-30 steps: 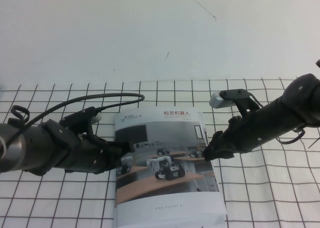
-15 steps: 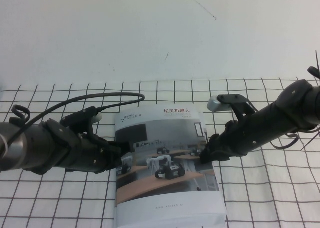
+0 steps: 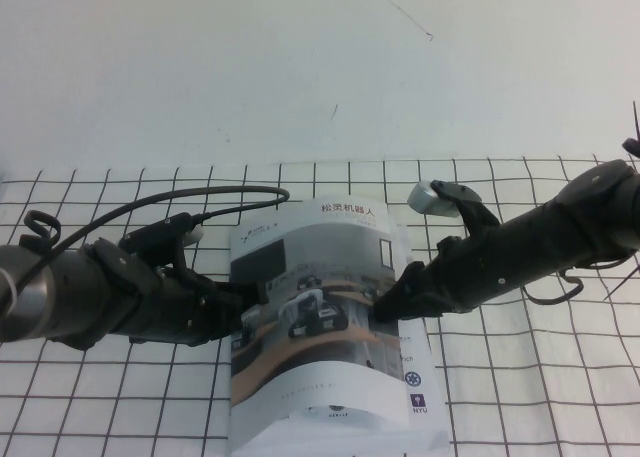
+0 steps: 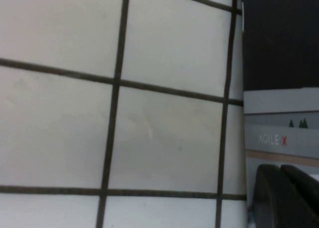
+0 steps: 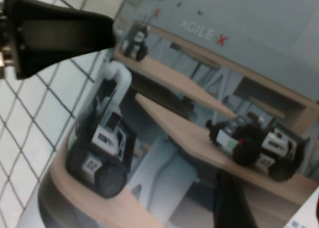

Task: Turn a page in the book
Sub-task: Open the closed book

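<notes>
The book [image 3: 335,432] lies on the checked mat in the middle of the high view. Its cover page [image 3: 310,267], a classroom photo of small robots, is lifted at its right edge and bows upward. An inner page with logos [image 3: 414,387] shows beneath it. My right gripper [image 3: 385,309] is shut on the page's right edge; one of its fingers [image 5: 232,203] lies on the photo [image 5: 199,88]. My left gripper [image 3: 255,297] is shut, its tips [image 4: 279,180] resting on the book's left edge [image 4: 281,113].
The white mat with black grid lines [image 3: 520,377] covers the near table; plain white surface [image 3: 320,77] lies beyond it. A black cable [image 3: 200,199] loops over my left arm. My left gripper also shows in the right wrist view [image 5: 65,31].
My right gripper has moved left with the page's right edge, lifting and bowing the cover. The inner page with logos has come into view. The left arm has not moved.
</notes>
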